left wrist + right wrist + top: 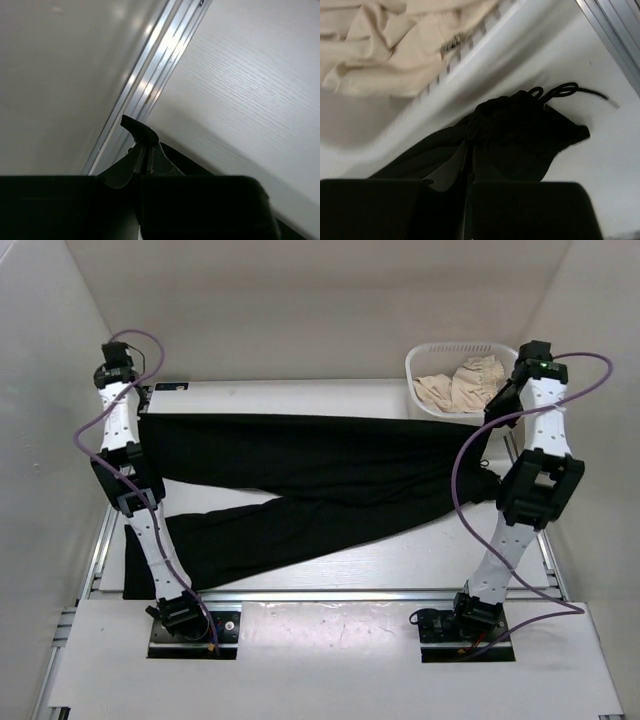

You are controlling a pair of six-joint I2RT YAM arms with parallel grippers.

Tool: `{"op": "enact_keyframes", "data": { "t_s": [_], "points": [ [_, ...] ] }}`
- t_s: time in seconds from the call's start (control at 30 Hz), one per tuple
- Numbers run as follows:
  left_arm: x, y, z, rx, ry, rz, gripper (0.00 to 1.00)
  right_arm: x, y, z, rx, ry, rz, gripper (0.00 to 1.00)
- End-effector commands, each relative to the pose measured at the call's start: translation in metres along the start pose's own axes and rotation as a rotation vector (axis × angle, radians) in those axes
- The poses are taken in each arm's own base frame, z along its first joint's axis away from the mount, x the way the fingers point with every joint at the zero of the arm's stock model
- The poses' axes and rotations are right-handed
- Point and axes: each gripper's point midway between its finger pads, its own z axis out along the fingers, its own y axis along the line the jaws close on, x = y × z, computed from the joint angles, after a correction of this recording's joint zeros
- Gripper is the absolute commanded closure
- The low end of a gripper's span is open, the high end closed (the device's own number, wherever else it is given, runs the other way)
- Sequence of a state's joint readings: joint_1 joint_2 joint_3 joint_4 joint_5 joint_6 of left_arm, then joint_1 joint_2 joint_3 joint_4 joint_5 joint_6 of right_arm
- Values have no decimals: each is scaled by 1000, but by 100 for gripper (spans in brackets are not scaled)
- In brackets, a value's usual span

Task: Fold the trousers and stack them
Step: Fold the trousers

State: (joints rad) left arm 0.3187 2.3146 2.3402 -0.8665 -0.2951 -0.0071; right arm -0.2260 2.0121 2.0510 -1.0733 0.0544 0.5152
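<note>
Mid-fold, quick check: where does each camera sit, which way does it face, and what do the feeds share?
Top external: above and behind the robot, looking down on the table, black trousers and basket; left arm and right arm show whole.
Left wrist: on the left arm, looking past the left gripper, shut on a trouser corner, at the rail.
Right wrist: on the right arm, looking past the right gripper, shut on the waist, at the drawstring.
Shared: top and right wrist both show the basket's beige garment.

trousers (330, 475) partly behind left arm (150, 535), basket (490, 45) blurred
</note>
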Motion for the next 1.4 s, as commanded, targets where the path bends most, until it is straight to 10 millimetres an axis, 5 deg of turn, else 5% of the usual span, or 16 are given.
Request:
{"op": "enact_keyframes", "data": {
  "t_s": [0.0,0.23,0.53,0.6,0.67,0.7,0.77,0.8,0.93,1.0,1.07,1.1,1.17,1.23,1.3,1.37],
  "points": [
    [-40,25,-12,-95,-139,-48,86,-33,-7,17,74,-88,-16,100],
    [-34,-2,-29,-81,-139,-8,86,-23,-24,25,130,-108,16,100],
    [-31,-25,10,-125,-140,11,85,-31,-28,37,165,-131,19,100],
    [-39,-25,14,-133,-172,-4,82,-40,-18,39,128,-147,21,87],
    [-46,-29,14,-149,-204,-14,70,-45,-5,37,70,-150,12,58],
    [-44,-38,24,-150,-212,-11,54,-51,3,37,33,-158,-16,33],
    [-44,-41,29,-184,-226,-14,11,-47,9,32,2,-125,-28,24],
    [-44,-40,31,-199,-227,-17,2,-49,10,26,0,-129,-40,22],
    [-48,-39,20,-215,-239,-19,0,-32,-17,-9,90,-130,-61,19],
    [-47,-32,-2,-206,-237,-16,0,-22,-31,-35,126,-159,-59,19],
    [-57,-18,-40,-204,-267,-33,0,13,-52,-26,180,-79,-47,19],
    [-24,-22,-37,-192,-183,20,0,19,-52,-33,155,-96,-44,19],
    [-12,-11,-75,-156,-164,34,0,55,-68,-11,169,-2,-16,20],
    [50,-11,-82,-105,8,120,0,72,-73,3,155,40,14,20],
    [80,-4,-108,-70,86,154,0,73,-70,17,147,53,44,22],
    [144,2,-120,-25,278,218,0,75,-70,34,159,73,63,22]
  ]
}}
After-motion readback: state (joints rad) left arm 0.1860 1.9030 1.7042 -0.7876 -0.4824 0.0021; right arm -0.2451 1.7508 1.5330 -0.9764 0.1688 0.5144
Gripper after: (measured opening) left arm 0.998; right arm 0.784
